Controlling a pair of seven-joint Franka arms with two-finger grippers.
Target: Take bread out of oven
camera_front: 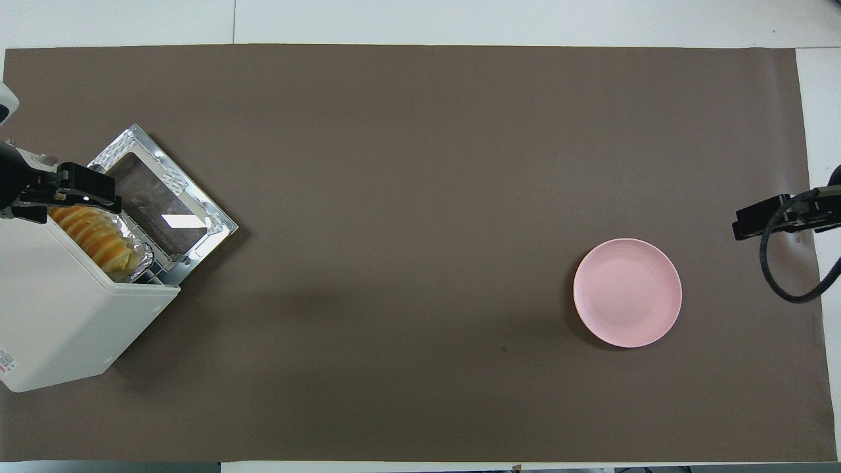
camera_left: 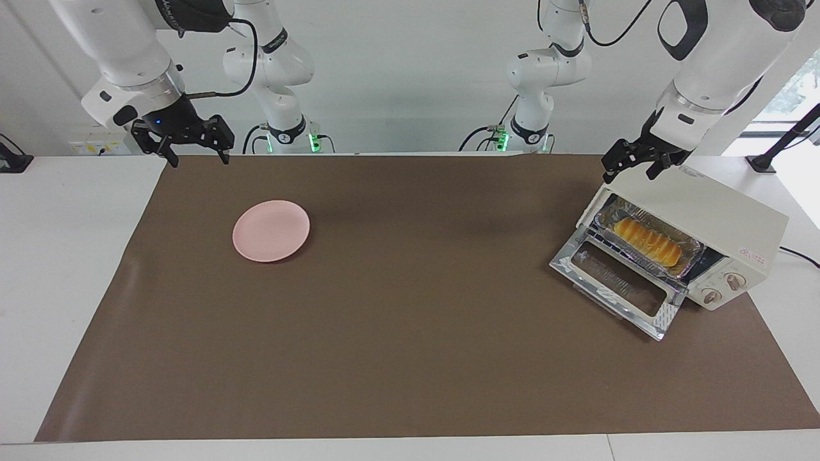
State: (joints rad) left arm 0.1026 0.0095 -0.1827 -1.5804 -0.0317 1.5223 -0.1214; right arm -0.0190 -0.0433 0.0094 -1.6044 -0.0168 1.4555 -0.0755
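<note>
Over at the right of the facing view we find the bread (camera_left: 647,242), one golden ridged loaf lying in a single foil tray (camera_left: 688,253) on the rack inside the oven (camera_left: 717,221), whose glass door (camera_left: 616,282) hangs down open onto the brown mat (camera_left: 410,320). Just above the oven's top corner we see the left gripper (camera_left: 631,168) hanging in the air, fingers spread wide, gripping nothing and touching nothing, with the loaf below it. Up at the upper left of that view the right gripper (camera_left: 195,152) waits over the mat's edge, jaws wide too and empty. We count one pink plate (camera_left: 271,230), bare, at left of centre, well apart from the oven, and two knobs (camera_left: 724,288) on the oven front.
</note>
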